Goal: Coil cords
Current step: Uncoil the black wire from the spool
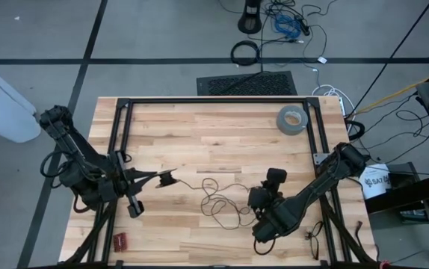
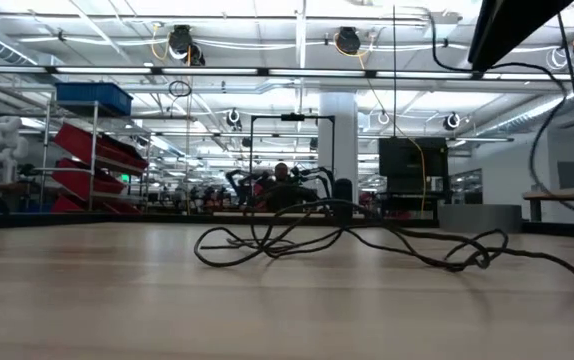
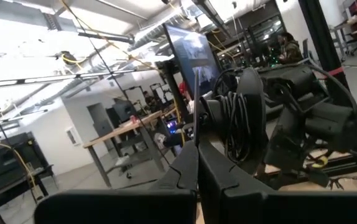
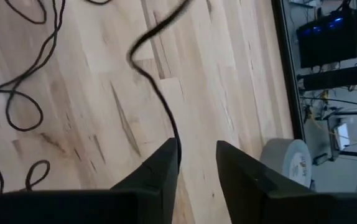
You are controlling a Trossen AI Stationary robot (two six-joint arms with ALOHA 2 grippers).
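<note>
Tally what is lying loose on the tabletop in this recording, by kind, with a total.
Thin black cord: 1
Grey tape roll: 1
Small red object at the near left corner: 1
Small black looped cable by the right rail: 1
Total: 4

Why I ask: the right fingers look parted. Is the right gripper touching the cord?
Cannot tell. In the right wrist view the cord runs down to one finger's tip of the open right gripper, but contact isn't plain.

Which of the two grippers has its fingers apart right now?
The right gripper: its two fingers stand apart above the wood, the thin black cord running to one finger. The left gripper has its fingers pressed together.
</note>
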